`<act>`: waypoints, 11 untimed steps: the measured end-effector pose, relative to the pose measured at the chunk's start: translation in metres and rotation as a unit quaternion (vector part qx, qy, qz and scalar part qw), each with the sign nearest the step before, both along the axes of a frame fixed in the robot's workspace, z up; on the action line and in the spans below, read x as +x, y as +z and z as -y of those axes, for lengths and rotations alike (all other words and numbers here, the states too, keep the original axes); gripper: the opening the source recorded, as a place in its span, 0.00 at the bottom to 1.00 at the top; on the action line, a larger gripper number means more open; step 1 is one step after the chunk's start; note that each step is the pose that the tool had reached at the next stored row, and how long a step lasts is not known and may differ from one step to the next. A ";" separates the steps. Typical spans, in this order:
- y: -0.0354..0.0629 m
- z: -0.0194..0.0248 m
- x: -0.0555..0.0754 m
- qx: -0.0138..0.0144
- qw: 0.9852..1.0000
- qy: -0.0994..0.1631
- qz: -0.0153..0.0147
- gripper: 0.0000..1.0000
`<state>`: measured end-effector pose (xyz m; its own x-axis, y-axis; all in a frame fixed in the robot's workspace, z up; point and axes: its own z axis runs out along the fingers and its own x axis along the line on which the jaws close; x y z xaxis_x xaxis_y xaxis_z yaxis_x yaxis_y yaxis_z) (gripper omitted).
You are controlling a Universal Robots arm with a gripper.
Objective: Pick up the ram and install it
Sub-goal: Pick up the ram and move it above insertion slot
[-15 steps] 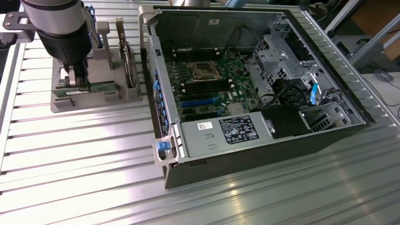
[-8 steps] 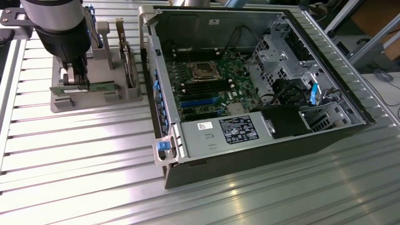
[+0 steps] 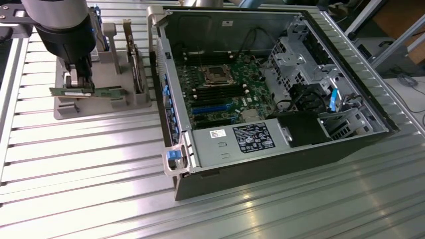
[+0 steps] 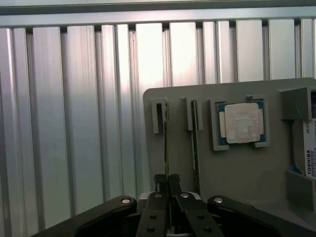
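The ram [image 3: 99, 92] is a thin green stick lying level at the front slot of a grey holder [image 3: 79, 107], at the exterior view's left. My gripper [image 3: 83, 85] comes straight down onto it, its fingers shut on the stick's top edge. In the wrist view the ram [image 4: 166, 138] shows edge-on as a thin dark line running from its slot up into my gripper [image 4: 167, 178], whose two fingertips are pressed together on it. Whether the stick has lifted clear of the slot I cannot tell. A second stick [image 4: 195, 148] stands in the neighbouring slot.
The open computer case [image 3: 174, 154] lies at the exterior view's right, with its motherboard [image 3: 219, 84], black memory slots [image 3: 216, 93] and power supply [image 3: 242, 139]. The holder also carries a square silver processor [image 4: 242, 123], a hard drive [image 4: 308, 148] and upright cards [image 3: 136, 64]. All rests on a ribbed aluminium table [image 3: 86, 164].
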<state>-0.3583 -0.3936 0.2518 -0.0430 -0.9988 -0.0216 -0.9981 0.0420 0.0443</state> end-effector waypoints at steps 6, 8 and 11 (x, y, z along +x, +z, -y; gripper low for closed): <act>0.0030 0.0000 0.000 0.000 1.000 0.000 0.000 0.13; 0.0037 0.0000 0.000 0.000 1.000 0.000 0.000 0.13; 0.0044 0.0000 0.000 0.000 1.000 0.000 0.000 0.13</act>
